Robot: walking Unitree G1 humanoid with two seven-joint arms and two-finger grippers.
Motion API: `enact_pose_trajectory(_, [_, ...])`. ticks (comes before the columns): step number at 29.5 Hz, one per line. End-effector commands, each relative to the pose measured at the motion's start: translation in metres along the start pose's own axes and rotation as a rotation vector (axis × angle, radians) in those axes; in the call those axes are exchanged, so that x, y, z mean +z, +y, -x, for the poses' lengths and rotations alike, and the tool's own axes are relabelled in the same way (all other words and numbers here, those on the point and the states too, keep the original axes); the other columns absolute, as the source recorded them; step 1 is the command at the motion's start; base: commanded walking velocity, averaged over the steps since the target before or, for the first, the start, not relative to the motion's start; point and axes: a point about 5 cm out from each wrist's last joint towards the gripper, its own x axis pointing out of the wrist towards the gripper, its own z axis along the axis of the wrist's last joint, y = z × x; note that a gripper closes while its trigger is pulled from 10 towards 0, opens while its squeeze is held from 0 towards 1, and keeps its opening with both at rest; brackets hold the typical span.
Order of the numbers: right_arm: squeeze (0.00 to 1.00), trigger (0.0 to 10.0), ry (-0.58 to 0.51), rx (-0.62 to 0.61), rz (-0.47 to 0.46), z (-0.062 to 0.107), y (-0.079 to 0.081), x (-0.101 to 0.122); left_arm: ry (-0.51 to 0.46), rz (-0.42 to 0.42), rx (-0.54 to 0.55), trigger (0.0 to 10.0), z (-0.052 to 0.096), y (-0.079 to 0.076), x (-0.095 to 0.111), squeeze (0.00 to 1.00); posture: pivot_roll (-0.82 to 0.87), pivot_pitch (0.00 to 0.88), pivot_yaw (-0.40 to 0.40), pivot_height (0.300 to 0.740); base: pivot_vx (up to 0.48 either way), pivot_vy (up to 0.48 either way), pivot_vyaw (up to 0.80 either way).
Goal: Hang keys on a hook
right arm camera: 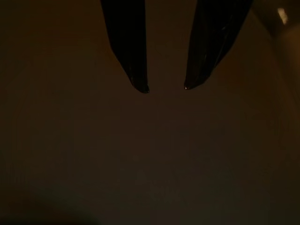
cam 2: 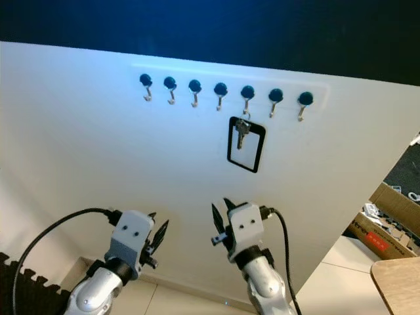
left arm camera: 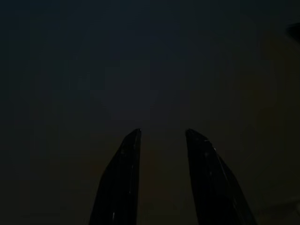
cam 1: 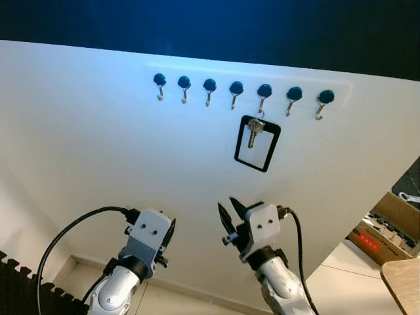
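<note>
One set of keys (cam 1: 254,134) hangs from the fifth hook (cam 1: 264,92) counting from the robot's left, in a row of seven dark-knobbed hooks (cam 1: 236,90) on a white wall (cam 1: 92,144); a black rectangular strap loop (cam 1: 257,144) dangles with the keys, lying flat against the wall below that hook. The other six hooks are bare. Above the white panel the wall turns dark. Well below the keys, the right gripper (cam 1: 229,211) points up toward the wall, its two black fingers spread apart and holding nothing. The left gripper (left arm camera: 163,140) sits lower to the left, near the wall, its fingers also parted and empty in the dim wrist view. Off to the right stand a cardboard box (cam 1: 387,226) and the corner of a wooden table (cam 1: 403,282); dark ridged foam (cam 1: 26,289) fills the lower left.
</note>
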Motion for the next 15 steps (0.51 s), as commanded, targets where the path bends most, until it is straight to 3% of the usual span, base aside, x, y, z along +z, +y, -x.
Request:
enact_pose_trajectory(1, [0.0, 10.0, 0.139, -0.085, 0.041, 0.02, -0.015, -0.033, 0.119, 0.043, 0.059, 10.0, 0.009, 0.008, -0.029, 0.0, 0.13, 0.127, -0.008, 0.74, 0.0, 0.0, 0.0])
enact_pose_trajectory(3, [0.0, 10.0, 0.165, -0.107, 0.051, 0.025, -0.02, -0.04, 0.143, 0.059, 0.075, 10.0, 0.011, 0.009, -0.035, 0.0, 0.13, 0.127, -0.008, 0.74, 0.0, 0.0, 0.0])
enact_pose_trajectory(9, [0.0, 10.0, 0.323, -0.311, 0.005, 0.053, -0.059, -0.071, 0.277, 0.165, 0.178, 10.0, 0.021, 0.023, -0.066, 0.0, 0.12, 0.127, -0.01, 0.74, 0.0, 0.0, 0.0])
enact_pose_trajectory(15, [0.0, 10.0, 0.374, -0.345, -0.014, 0.065, -0.068, -0.083, 0.346, 0.178, 0.215, 10.0, 0.028, 0.028, -0.084, 0.0, 0.11, 0.124, -0.009, 0.74, 0.0, 0.0, 0.0])
